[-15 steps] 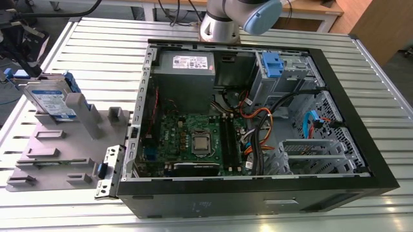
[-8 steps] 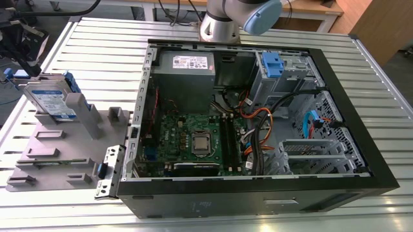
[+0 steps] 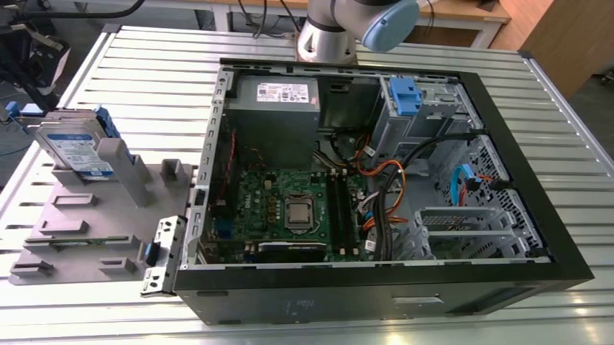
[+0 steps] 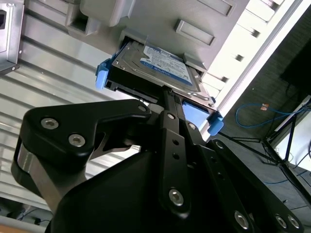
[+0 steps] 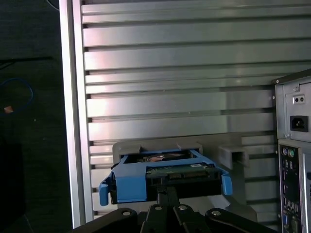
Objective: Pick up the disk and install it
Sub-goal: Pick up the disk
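The disk [image 3: 77,147] is standing on edge in the grey holder [image 3: 96,215] at the exterior view's left, sitting close to the slatted surface's [image 3: 154,65] edge and well apart from the computer case [image 3: 384,295]; in both wrist views the gripper [image 4: 169,97] [image 5: 165,190] is hanging at its near edge, fingers [image 4: 170,112] lying together, perhaps touching it.

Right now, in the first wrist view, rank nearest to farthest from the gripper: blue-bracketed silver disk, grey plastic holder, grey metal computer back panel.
1. Blue-bracketed silver disk, right at the gripper.
2. Grey plastic holder, around the disk.
3. Grey metal computer back panel, off to the side.
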{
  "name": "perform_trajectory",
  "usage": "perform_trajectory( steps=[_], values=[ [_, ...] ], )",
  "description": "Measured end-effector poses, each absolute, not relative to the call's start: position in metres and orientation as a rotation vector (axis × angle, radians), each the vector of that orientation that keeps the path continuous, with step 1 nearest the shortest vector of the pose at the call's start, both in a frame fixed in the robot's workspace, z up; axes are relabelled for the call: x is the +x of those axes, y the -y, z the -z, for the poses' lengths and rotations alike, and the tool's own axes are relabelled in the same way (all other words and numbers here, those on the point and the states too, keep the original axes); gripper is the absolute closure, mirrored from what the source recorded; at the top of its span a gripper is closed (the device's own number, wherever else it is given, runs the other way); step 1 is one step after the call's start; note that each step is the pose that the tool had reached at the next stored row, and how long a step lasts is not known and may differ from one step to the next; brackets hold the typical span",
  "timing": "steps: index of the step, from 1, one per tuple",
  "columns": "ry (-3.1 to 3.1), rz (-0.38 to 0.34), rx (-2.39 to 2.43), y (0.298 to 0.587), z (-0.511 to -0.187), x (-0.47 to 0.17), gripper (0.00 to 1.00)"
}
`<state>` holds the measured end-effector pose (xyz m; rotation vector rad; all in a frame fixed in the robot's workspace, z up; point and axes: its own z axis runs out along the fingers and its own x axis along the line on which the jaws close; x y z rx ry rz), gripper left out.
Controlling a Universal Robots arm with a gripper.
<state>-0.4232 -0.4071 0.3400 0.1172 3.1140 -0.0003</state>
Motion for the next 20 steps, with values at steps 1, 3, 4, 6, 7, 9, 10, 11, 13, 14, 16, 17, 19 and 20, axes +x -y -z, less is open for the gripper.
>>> perform_trajectory(
  steps=[1, 3, 4, 6, 7, 9, 10, 11, 13, 14, 16, 17, 19, 20],
  values=[
    [-3.114, 0.0, 0.117, 0.4071, -0.341, -0.4232, 0.89],
    [-3.114, 0.0, 0.117, 0.4071, -0.3417, -0.4232, 0.89],
    [-3.114, 0.0, 0.117, 0.4071, -0.3417, -0.4232, 0.89],
    [-3.114, 0.0, 0.117, 0.4071, -0.3418, -0.4232, 0.89],
    [-3.114, 0.0, 0.117, 0.4071, -0.3419, -0.4232, 0.89],
    [-3.114, 0.0, 0.115, 0.4071, -0.3419, -0.4232, 0.89],
    [-3.114, 0.0, 0.109, 0.4071, -0.3419, -0.4232, 0.89],
    [-3.115, 0.0, 0.097, 0.407, -0.3419, -0.4232, 0.89],
    [-3.116, 0.0, 0.056, 0.407, -0.342, -0.4232, 0.89],
    [-3.116, -0.001, 0.036, 0.407, -0.342, -0.4232, 0.89],
    [-3.116, -0.001, -0.01, 0.4071, -0.3419, -0.4232, 0.89],
    [-3.116, -0.002, -0.037, 0.407, -0.3419, -0.4232, 0.89],
    [-3.115, -0.002, -0.088, 0.4071, -0.3417, -0.4232, 0.89],
    [-3.114, -0.003, -0.114, 0.4071, -0.3416, -0.4232, 0.89]
  ],
)
